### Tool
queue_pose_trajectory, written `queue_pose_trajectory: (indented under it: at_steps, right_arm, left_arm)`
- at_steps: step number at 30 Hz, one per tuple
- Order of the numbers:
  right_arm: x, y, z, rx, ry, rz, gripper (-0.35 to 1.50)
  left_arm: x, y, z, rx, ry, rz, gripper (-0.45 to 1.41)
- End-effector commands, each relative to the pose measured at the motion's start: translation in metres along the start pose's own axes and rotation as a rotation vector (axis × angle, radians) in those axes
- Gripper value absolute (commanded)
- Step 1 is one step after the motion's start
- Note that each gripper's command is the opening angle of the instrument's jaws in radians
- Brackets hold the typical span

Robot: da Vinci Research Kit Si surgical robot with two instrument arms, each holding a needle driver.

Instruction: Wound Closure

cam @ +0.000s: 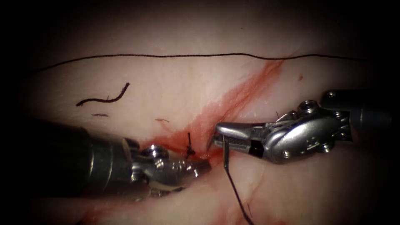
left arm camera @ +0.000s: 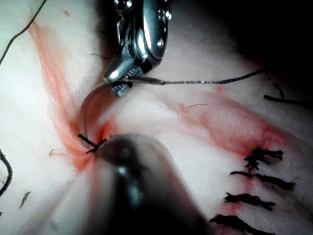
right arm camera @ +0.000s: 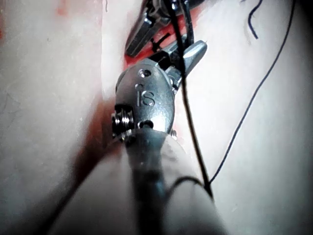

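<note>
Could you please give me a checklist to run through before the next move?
1. Right tool is shut on the needle near its thread end: ok.
2. Needle tip is in the tissue at the cut: ok.
3. Thread trails loose below the right tool: ok.
4. Left tool is at the cut; what it holds: cannot tell.
5. Tied stitch stands beside the needle's entry: ok.

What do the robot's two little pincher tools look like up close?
Both are shiny silver metal on long dark shafts. The right tool has a rounded wrist with small round screws and pins, a black band behind its slim jaws, and tiny ridges like teeth inside them. In its own wrist view its wrist is stamped with letters like "IS". The left tool has a round silver knob at its joint.
</note>
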Motion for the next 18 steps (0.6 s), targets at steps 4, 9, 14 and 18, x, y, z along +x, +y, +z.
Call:
queue_pose_trajectory:
  at_steps: [4,9,14,18]
  right_arm:
    - [-0.0006,0.0000,0.0009,0.005,0.007,0.013,-0.35]
    - [-0.0007,0.0000,0.0009,0.011,0.010,0.054,-0.35]
    - [-0.0007,-0.0002,0.0010,0.012,0.011,0.071,-0.35]
    - [-0.0007,-0.0006,0.0012,0.020,0.018,0.097,-0.35]
  left_arm:
    - [0.0001,0.0002,0.0007,0.000,0.000,0.000,-0.45]
    - [0.0001,0.0002,0.0007,0.000,0.000,0.000,-0.45]
    - [0.0001,0.0002,0.0007,0.000,0.000,0.000,-0.45]
    - [0.0001,0.0002,0.0007,0.000,0.000,0.000,-0.45]
